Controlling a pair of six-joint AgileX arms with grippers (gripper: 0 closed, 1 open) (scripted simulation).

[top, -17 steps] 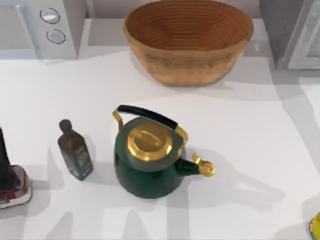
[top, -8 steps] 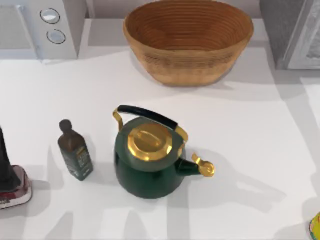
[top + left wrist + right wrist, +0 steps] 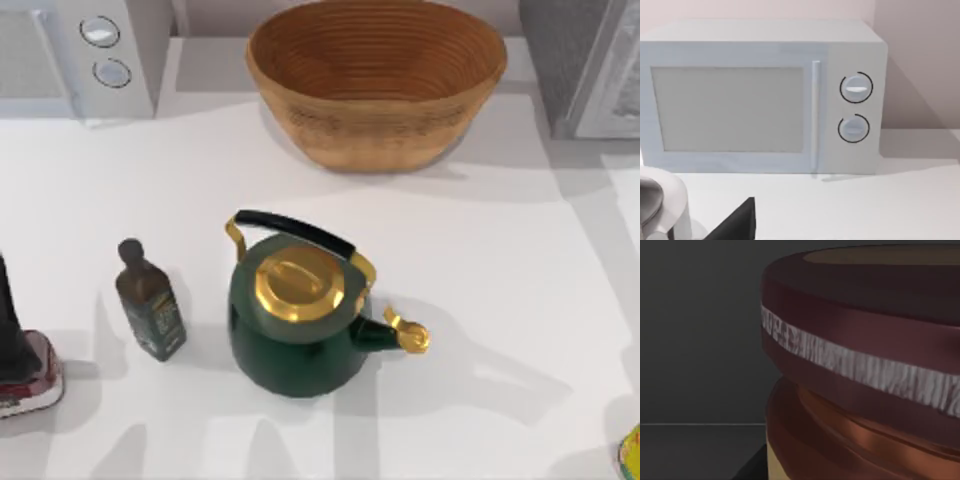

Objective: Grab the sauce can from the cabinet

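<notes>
Nearest, at the worktop's near edge: a red-and-grey item at the left corner with a dark upright part rising from it, and a sliver of a yellow item at the right corner.

Next, mid-worktop: a dark square bottle with a round stopper stands toward the left edge; just beside it, apart, sits a dark green kettle with gold lid, gold spout and black handle.

Beyond, toward the far edge: a woven basket at the centre; a white microwave at the far left corner, two round dials on its panel; the grey cabinet at the far right corner.

Left wrist view: the microwave front faces the camera, door shut, with a dark wedge and a pale rounded object low in the picture. Whether the left fingers are apart or together cannot be told.

Right wrist view: the sauce can sits very close to the camera against a dark grey interior, dark red rim with a pale band, orange-tan side below. Whether the right fingers are apart or clamped on it cannot be told.
</notes>
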